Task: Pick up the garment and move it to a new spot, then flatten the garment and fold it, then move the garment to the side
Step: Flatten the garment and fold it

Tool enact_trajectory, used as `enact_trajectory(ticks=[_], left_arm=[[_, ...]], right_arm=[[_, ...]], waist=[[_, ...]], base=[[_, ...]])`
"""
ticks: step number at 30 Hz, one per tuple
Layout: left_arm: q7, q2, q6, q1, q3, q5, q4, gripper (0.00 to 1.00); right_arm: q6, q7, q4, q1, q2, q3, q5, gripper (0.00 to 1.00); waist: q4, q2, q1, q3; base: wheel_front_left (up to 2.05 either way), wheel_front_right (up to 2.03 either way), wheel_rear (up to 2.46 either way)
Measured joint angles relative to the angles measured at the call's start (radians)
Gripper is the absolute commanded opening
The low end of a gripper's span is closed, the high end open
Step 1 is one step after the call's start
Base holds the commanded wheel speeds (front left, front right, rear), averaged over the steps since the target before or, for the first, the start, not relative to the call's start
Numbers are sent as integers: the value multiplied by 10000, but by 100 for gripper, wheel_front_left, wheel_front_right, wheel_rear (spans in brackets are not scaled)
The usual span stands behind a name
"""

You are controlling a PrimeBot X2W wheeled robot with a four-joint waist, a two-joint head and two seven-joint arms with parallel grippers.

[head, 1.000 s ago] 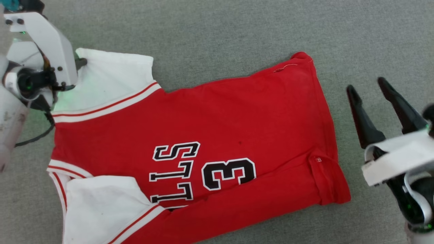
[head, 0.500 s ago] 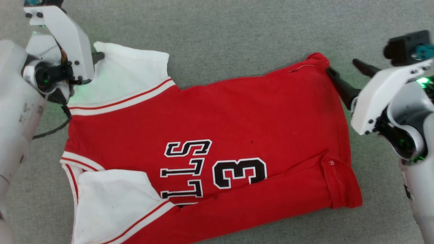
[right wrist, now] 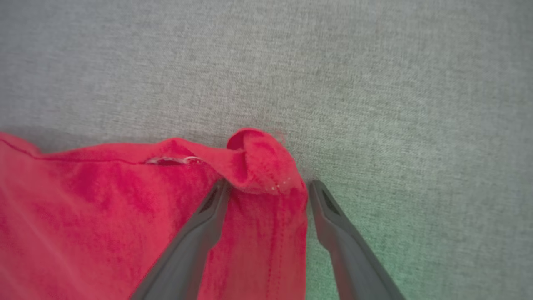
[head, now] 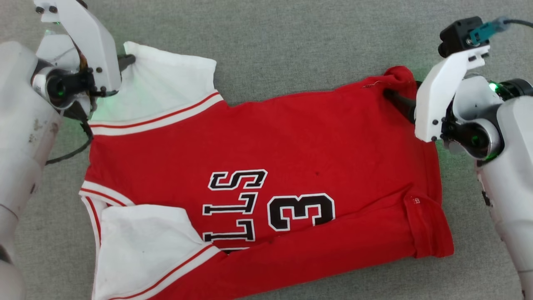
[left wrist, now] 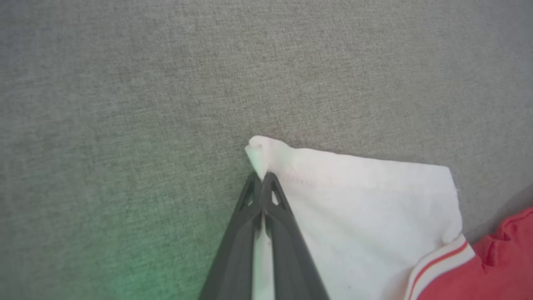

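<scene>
Head view: one garment [head: 258, 137], left gripper [left wrist: 262, 177] clenched on its sleeve [head: 166, 87], right gripper [right wrist: 268, 185], jaws apart.

garment [head: 266, 166] | red, white sleeves | spread flat on grey surface

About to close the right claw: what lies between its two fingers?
In the right wrist view, a bunched red corner of the garment lies between the fingers of the open right claw, on the grey surface.
</scene>
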Motion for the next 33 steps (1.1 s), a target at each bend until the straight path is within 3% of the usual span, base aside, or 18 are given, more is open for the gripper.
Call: enact_trajectory(ticks=[1, 2, 10, 18, 33], left_arm=[[-12, -10, -8, 0, -2, -10, 17, 0], [-35, -19, -12, 2, 0, -19, 31, 0], [-146, -96, -12, 59, 33, -209, 23, 0], [-533, -15, -12, 193, 205, -525, -416, 0], [-564, 1108, -12, 1606, 232, -1149, -2387, 0]], right_arm=[[-2, 100, 150, -129, -6, 111, 86, 28], [-4, 182, 286, -233, -17, 201, 178, 0], [2, 568, 1103, -724, -6, 456, 629, 0], [2, 236, 1275, -728, -362, 598, 786, 0], [2, -811, -92, 988, -1812, 1563, 1829, 0]], waist=[[10, 0, 0, -11], [18, 0, 0, -26], [136, 0, 0, -242], [324, 0, 0, -695], [835, 0, 0, -2164]], base=[[0, 0, 0], [0, 0, 0], [0, 0, 0], [0, 0, 0], [0, 0, 0]])
